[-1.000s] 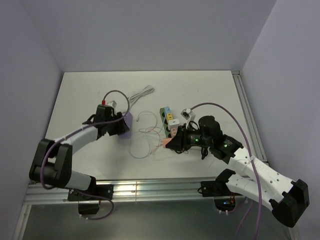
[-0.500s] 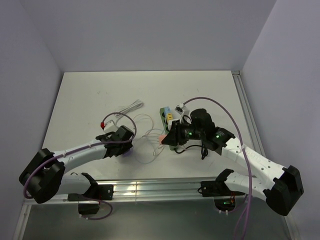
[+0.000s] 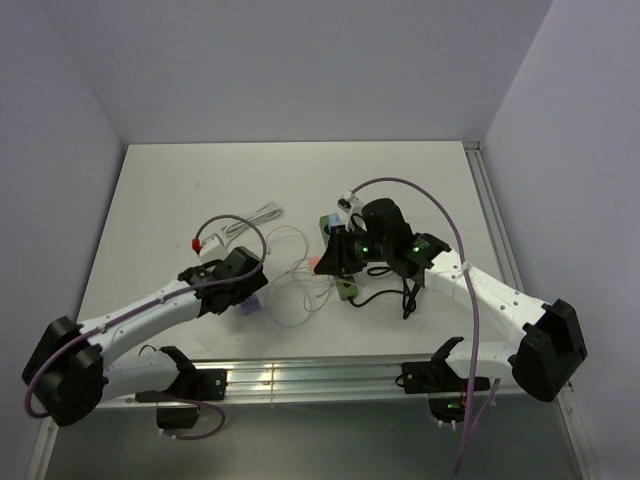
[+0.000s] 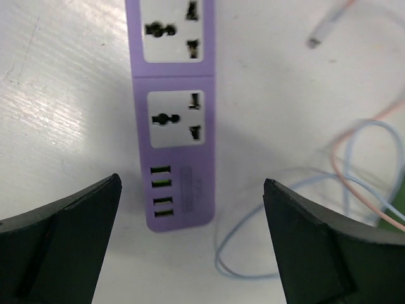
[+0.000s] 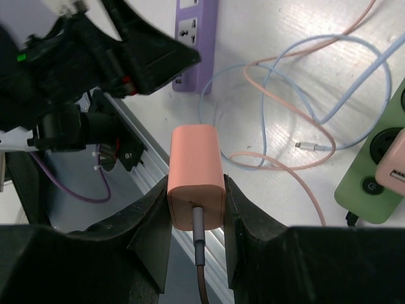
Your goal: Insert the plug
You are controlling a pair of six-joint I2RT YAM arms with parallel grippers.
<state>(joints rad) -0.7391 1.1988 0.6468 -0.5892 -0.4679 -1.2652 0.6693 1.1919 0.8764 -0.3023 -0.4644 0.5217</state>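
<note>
The peach plug [image 5: 196, 172] is clamped in the right hand [image 5: 196, 204], above the table [image 3: 170, 200]. The purple power strip [image 4: 172, 120] lies to the left of it, with its long axis running away from the left hand [image 4: 191, 187]. That hand's jaws are spread wide astride the strip's near end, with no contact. The green strip [image 5: 376, 183] lies just beside the right hand, and loose cables [image 5: 297, 95] cross between.

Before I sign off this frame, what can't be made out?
Orange charger prongs: right wrist view, facing away behind its own body.
Purple power strip far end: left wrist view, cut off by top edge.
Green power strip: right wrist view, cut by right edge.
</note>
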